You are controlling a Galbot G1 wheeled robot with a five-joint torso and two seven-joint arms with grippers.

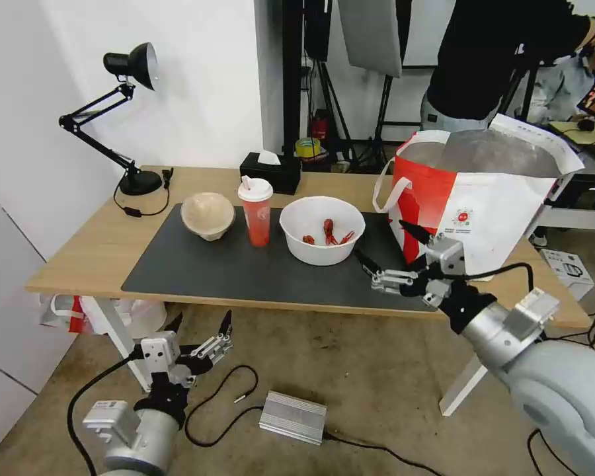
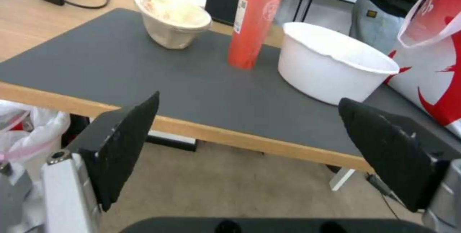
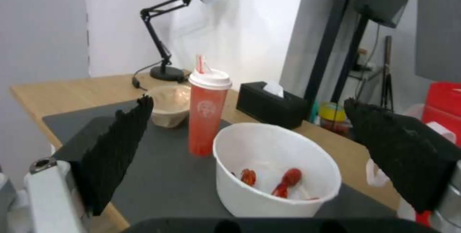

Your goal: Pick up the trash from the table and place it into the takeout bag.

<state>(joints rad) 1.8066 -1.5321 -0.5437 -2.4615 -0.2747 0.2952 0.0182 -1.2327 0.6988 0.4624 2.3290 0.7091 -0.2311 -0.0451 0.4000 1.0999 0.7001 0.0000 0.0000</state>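
The table (image 1: 99, 244) is long and made of light wood. A big dark grey mat (image 1: 198, 271) lies on top of it.

At the right end of the table stands the takeout bag (image 1: 502, 211). It is white and red, with shiny silver inside, and its top is open. A white loop handle hangs on its left side.

On the mat, just left of the bag, sits the white bowl (image 1: 322, 229). It has a few red crayfish bits at the bottom. Left of it stands the red cup (image 1: 255, 213) with a white lid. It is near the bowl but not touching it. Left of the cup sits the beige bowl (image 1: 207, 215), near the far edge of the mat.

The right gripper (image 1: 388, 250) hangs over the right part of the mat, between the white bowl and the bag. Its black fingers are spread wide and hold nothing.

The left gripper (image 1: 200, 324) is down low in front of the table's near edge, over the floor. Its fingers are spread wide too, and hold nothing.
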